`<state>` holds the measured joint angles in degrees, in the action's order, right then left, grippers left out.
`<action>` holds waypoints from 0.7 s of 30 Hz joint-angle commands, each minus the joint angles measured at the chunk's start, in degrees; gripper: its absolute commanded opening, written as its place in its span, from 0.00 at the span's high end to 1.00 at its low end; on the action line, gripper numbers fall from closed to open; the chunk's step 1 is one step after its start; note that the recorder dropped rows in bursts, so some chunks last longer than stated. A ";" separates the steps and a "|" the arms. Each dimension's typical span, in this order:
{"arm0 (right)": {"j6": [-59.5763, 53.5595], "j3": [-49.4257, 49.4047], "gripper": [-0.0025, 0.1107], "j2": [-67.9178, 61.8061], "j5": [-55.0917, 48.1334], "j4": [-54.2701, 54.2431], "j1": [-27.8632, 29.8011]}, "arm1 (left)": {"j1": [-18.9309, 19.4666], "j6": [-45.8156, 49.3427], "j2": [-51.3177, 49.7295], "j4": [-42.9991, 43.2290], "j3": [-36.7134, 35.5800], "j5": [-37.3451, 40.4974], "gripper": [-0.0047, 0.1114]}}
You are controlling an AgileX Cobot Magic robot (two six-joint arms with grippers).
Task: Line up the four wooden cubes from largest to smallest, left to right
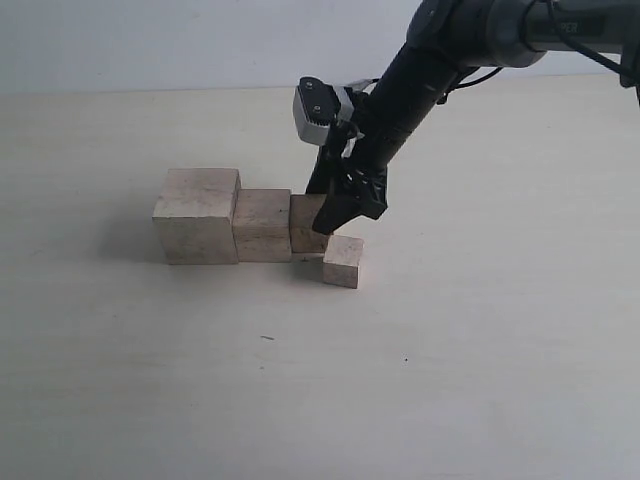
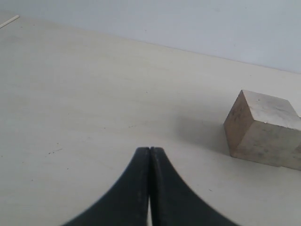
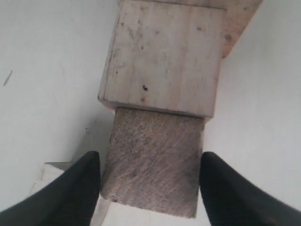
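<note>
Cubes: largest cube (image 1: 197, 215), second cube (image 1: 262, 225) and third cube (image 1: 303, 228) touch in a row, left to right; smallest cube (image 1: 343, 261) sits just right of the third cube, nearer, out of line.
Right gripper (image 3: 150, 157): fingers spread astride the third cube, gripping it.
Left gripper (image 2: 150, 149): fingers pressed together, empty.
Table (image 1: 480, 350): pale.

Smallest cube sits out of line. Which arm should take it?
Right. The right tool holds the third cube, right beside the smallest cube; the left tool is shut, off beyond the largest cube.

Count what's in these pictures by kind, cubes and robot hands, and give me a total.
Wooden cubes: 4 (largest cube, second cube, third cube, smallest cube)
Robot hands: 2 (left hand, right hand)
Total: 6
</note>
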<state>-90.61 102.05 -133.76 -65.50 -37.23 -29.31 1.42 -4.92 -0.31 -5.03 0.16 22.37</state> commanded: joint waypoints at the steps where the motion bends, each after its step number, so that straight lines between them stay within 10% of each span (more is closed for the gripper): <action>1: 2.85 -0.36 0.36 -0.91 2.65 1.63 -0.08 | -0.34 0.17 0.31 0.01 -0.16 -0.68 0.96; 16: 9.07 -0.36 0.34 5.24 3.39 1.63 -0.08 | -0.34 0.17 0.31 0.01 -0.16 -0.68 0.96; 21: 26.38 -0.36 0.36 9.05 -0.08 5.41 -0.08 | -0.34 0.17 0.31 0.01 -0.16 -0.68 0.96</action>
<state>-75.52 101.81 -127.28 -62.77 -34.37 -29.31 1.42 -4.92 -0.31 -5.03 0.16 22.37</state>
